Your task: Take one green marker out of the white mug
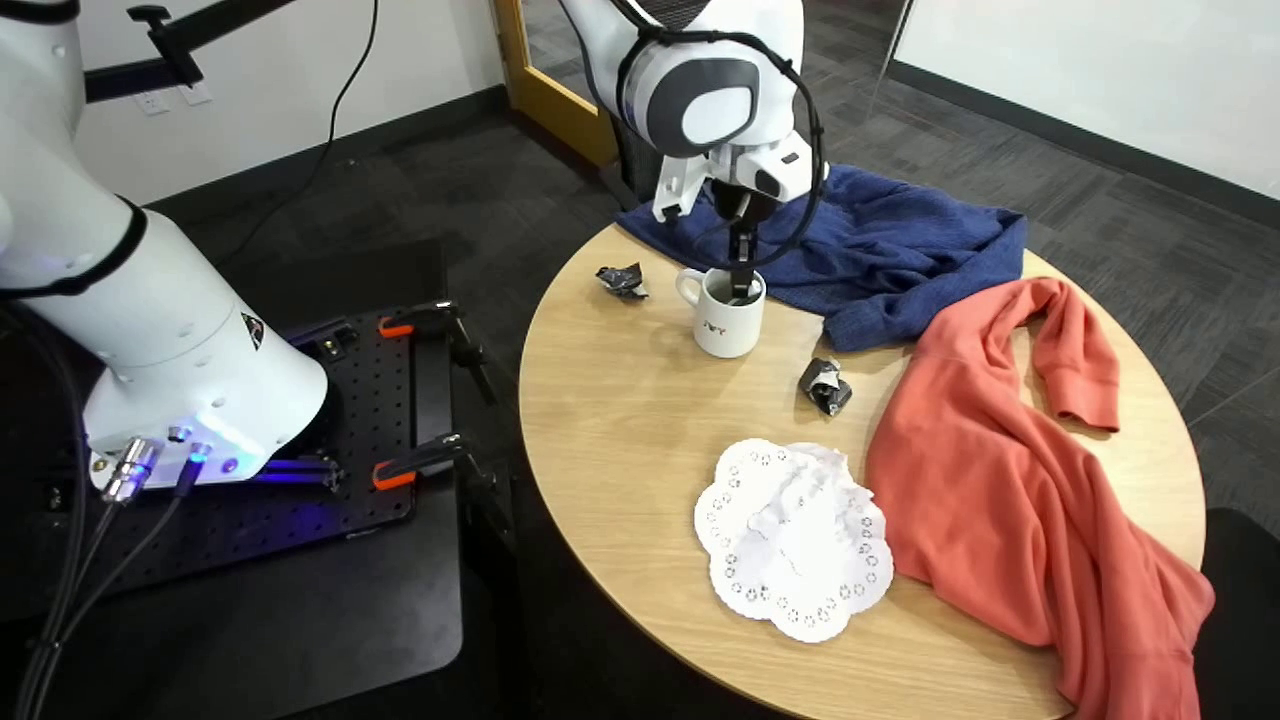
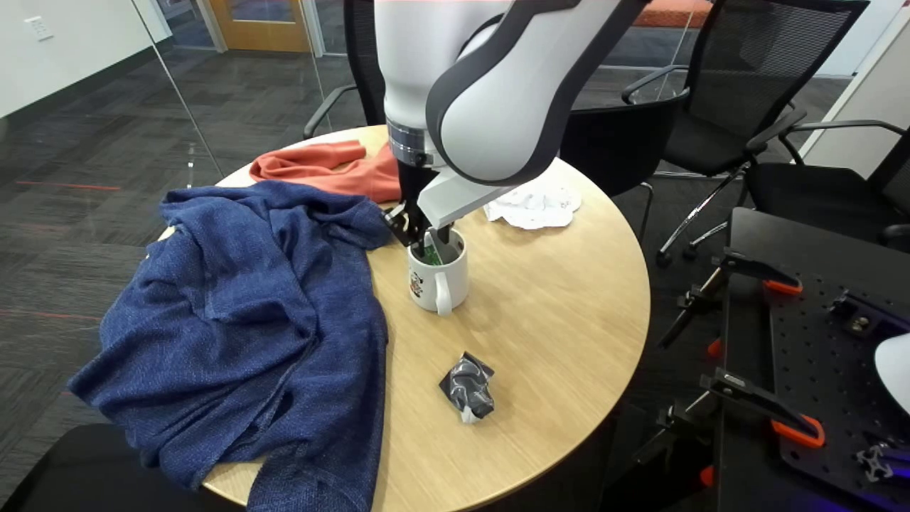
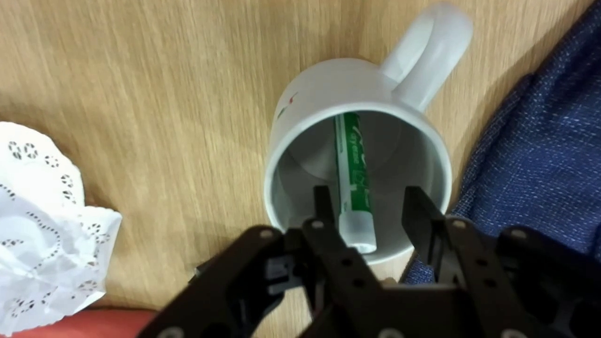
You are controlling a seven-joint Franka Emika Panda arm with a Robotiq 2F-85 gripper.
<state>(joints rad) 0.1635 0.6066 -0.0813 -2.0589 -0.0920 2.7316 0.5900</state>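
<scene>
At the far left in an exterior view, the arm's white base [image 1: 205, 370] stood on a black platform [image 1: 300, 620], with two orange-tipped clamps [image 1: 427, 457] along the platform's right side. Next came the round wooden table [image 1: 600, 430]. Near its left edge lay a crumpled black scrap [image 1: 622, 281]. To the right of that, the white mug [image 1: 727, 328] stood upright, its handle turned toward the scrap and a small coloured print on its side. The end effector [image 3: 369, 199] pointed down at the mug's mouth. In the wrist view its fingers [image 3: 323, 202] were spread apart with the green marker [image 3: 355, 180] between them; a gap showed beside the finger on the right, and I could not tell whether the one on the left touched it. The marker leaned inside the mug, its whitish end up near the rim. Further right came a wrinkled white doily [image 1: 795, 560], then a second black scrap [image 1: 825, 386], also crumpled. A dark blue cloth [image 1: 885, 245] spread out behind the mug, and rightmost a red sweatshirt [image 1: 1010, 480] lay beside the doily, reaching past the table's edge.
</scene>
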